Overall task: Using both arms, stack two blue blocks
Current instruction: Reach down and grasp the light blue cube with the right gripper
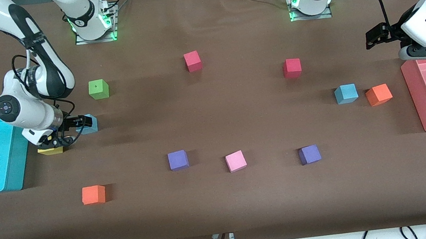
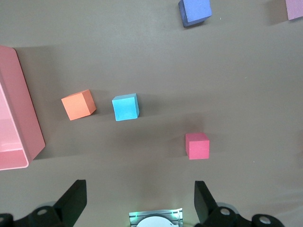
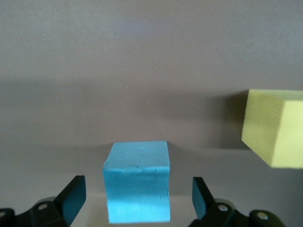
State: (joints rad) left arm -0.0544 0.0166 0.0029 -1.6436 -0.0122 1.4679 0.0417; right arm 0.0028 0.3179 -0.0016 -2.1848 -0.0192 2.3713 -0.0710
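Observation:
One sky-blue block sits on the table near the right arm's end, beside the turquoise bin. My right gripper is low at it, open, one finger on each side of the block with small gaps. The other sky-blue block sits near the left arm's end, beside an orange block. My left gripper is open and empty, up in the air over the table by the pink bin. In the left wrist view this block lies well clear of that gripper.
A yellow block lies close beside the right gripper, also in the right wrist view. Turquoise bin and pink bin stand at the table's ends. Green, two red, two purple, pink and orange blocks are scattered about.

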